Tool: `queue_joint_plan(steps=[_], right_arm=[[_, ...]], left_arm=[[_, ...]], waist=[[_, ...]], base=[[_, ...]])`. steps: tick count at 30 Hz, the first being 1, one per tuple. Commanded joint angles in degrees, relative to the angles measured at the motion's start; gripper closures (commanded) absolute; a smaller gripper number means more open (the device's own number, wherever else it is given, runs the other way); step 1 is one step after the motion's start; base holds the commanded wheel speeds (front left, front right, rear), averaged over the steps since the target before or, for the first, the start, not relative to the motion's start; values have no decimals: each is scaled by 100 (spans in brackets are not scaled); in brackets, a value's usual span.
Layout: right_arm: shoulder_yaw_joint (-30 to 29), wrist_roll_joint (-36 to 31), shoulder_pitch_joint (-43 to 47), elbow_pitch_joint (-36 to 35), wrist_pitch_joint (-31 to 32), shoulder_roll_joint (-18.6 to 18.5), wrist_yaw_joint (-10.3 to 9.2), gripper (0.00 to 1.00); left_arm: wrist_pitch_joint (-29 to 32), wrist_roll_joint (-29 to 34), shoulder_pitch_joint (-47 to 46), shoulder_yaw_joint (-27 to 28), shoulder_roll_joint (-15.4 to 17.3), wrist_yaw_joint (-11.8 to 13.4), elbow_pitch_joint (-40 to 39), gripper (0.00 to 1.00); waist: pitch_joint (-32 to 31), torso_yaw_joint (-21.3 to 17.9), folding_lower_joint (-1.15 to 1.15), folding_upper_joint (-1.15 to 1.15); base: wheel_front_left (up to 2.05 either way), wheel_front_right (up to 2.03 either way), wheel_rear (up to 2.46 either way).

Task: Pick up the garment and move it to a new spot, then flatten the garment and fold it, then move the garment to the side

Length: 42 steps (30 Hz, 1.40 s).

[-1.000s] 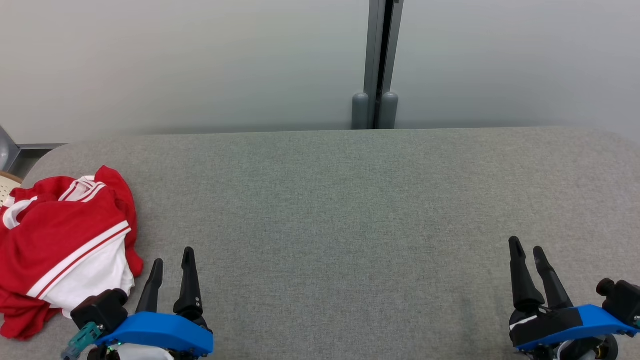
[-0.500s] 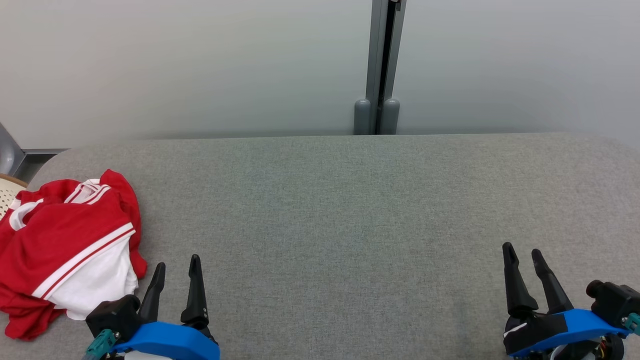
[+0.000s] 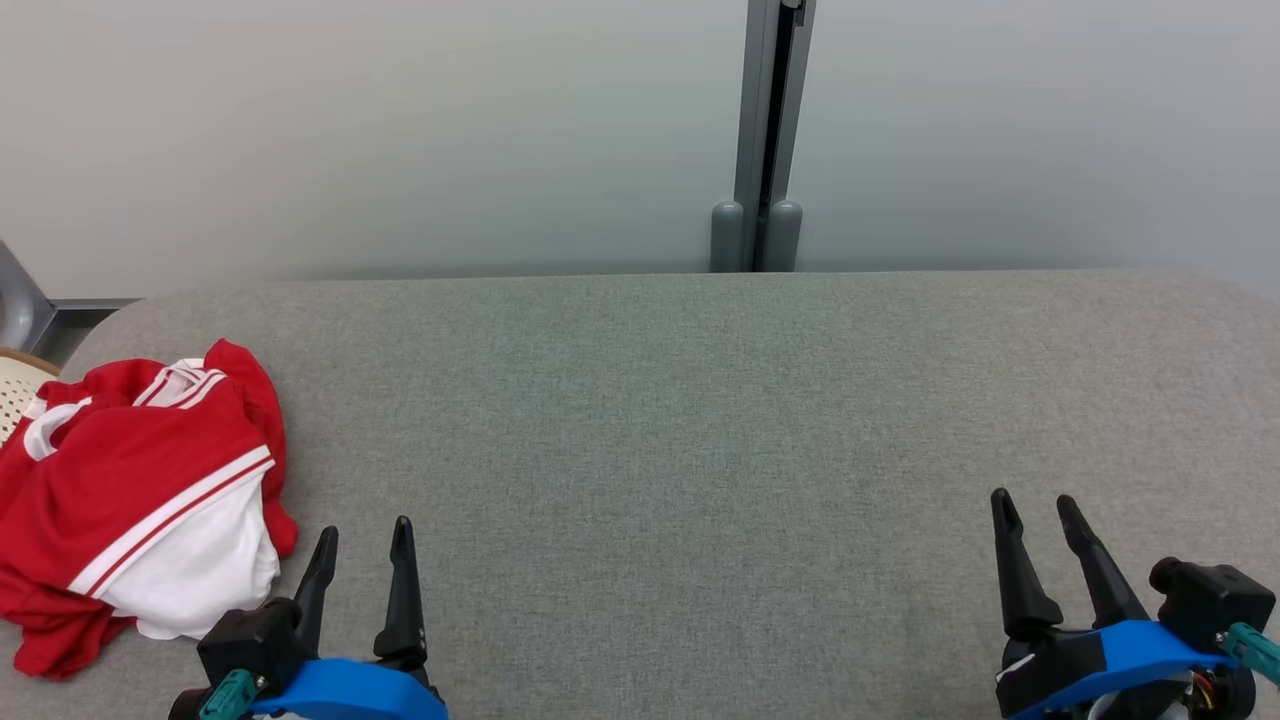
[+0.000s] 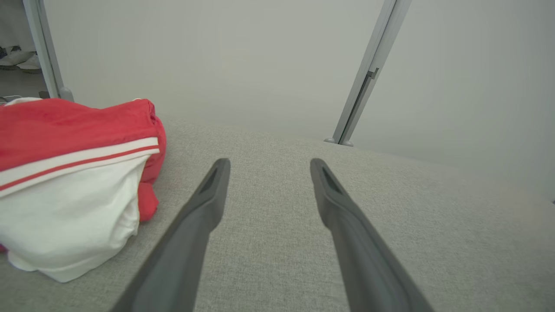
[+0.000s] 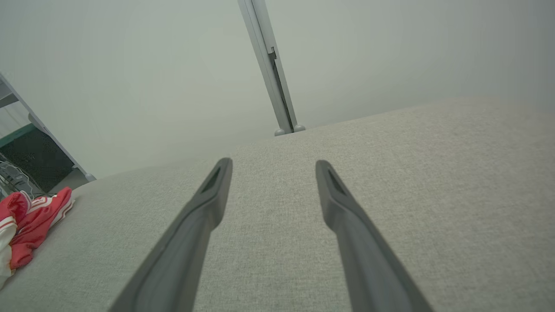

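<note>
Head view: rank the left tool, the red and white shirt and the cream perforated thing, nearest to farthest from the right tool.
From the right tool:
1. The left tool, across the table at its near edge.
2. The shirt, bunched just left of that tool.
3. The cream perforated thing, past the table's left end, behind the shirt.

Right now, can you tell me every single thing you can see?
garment: one, red and white, crumpled at the table's left end
table: one, grey fabric top, across the front
post: one, grey metal, upright behind the table's far edge
wall panels: two, pale grey, either side of the post
cream thing: one, with little holes, past the table's left end, mostly hidden
left gripper: one, dark fingers on blue, lower left beside the garment, open, empty
right gripper: one, dark fingers on blue, lower right, open, empty
</note>
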Motion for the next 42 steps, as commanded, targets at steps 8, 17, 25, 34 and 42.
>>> queue_joint_plan(steps=[8,17,25,34,42], right_arm=[[2,-499,67,-66,12,-42,13,0],[13,-861,85,-11,-25,-45,14,0],[23,-1026,110,-1,-147,-45,14,0],[36,-1137,58,77,-282,-45,12,0],[39,-1117,27,80,-277,-45,10,0]], left_arm=[[-97,295,48,-89,89,148,-20,0],[-156,543,91,-166,178,263,-18,0],[-254,663,137,-185,202,342,-45,0],[-349,718,174,-173,205,372,-101,0],[-354,717,142,-208,229,375,-88,0]], waist=[[8,31,0,0],[23,59,0,0],[38,88,0,0],[100,136,0,0],[135,225,0,0]], base=[[0,0,0],[0,0,0],[0,0,0],[0,0,0],[0,0,0]])
